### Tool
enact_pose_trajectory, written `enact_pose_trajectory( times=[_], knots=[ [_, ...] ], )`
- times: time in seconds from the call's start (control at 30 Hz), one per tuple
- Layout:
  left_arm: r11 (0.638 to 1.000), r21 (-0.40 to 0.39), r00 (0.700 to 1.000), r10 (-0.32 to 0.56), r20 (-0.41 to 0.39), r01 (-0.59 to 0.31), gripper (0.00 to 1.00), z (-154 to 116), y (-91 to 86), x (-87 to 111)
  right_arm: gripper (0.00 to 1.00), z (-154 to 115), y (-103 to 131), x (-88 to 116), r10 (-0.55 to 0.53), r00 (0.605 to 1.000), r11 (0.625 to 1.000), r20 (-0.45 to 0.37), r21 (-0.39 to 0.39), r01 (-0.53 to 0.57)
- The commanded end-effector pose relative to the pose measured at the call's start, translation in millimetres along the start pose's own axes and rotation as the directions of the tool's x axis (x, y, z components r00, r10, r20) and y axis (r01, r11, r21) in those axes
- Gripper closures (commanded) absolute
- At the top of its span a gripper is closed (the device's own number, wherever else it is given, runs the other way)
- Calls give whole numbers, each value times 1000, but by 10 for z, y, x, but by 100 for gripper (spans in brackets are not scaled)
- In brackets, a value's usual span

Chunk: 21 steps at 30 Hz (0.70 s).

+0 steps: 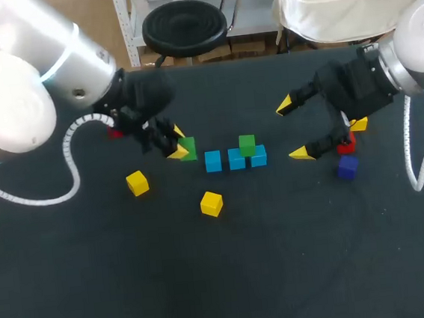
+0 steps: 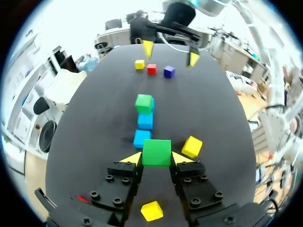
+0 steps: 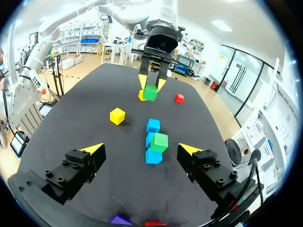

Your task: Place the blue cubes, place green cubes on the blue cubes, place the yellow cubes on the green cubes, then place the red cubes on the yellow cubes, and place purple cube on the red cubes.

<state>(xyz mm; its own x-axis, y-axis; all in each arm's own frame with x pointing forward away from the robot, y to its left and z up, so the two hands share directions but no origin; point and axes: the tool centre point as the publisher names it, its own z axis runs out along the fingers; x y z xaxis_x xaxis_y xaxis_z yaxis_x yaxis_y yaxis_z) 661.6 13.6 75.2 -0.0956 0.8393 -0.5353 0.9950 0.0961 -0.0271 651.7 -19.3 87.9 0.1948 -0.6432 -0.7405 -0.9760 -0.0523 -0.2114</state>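
Green cube [image 2: 156,152] is being pinched between the yellow tips of the left gripper [image 1: 177,143], one finger pressing on each side. It is hanging just left of the row of blue cubes [image 1: 235,159]. Those three are lying side by side in the middle of the table [image 1: 283,272], with a second green cube [image 1: 247,145] sitting on top toward the right end, seemingly straddling the middle and right blues. The right gripper [image 1: 293,129] is hovering right of the row with its fingers spread wide and nothing between them; a red cube [image 1: 346,144], a purple cube [image 1: 347,166] and a yellow cube [image 1: 359,123] are lying beside it.

Placing the held cube well is, I judge, a matter of height and squareness. It should be travelling right above the level of the blue tops, then coming straight down over the left part of the row — close beside its green neighbour without nudging it. Its faces should be staying parallel to the row. The fingers are gripping the sides that face across the row, so opening should not be striking the neighbour. They should be releasing only once the cube is bearing on blue, then lifting straight up.
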Motion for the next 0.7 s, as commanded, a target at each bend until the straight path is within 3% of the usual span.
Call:
enact_pose_trajectory(
  times=[0.03,0.27,0.5,0.7],
  knots=[
    [1000,4,1000,-5,6,5,100,67,12,-101,0,1,1,2,-1,1000,1000,2,0,1],
    [999,33,1000,-2,28,1,100,196,-52,-186,0,1,1,2,-1,1000,1000,2,0,1],
    [997,55,998,-60,36,58,100,430,28,-213,0,1,1,2,-1,1000,1000,2,0,1],
    [997,53,998,-57,37,55,100,496,22,-260,0,1,1,2,-1,1000,1000,2,0,1]
  ],
)
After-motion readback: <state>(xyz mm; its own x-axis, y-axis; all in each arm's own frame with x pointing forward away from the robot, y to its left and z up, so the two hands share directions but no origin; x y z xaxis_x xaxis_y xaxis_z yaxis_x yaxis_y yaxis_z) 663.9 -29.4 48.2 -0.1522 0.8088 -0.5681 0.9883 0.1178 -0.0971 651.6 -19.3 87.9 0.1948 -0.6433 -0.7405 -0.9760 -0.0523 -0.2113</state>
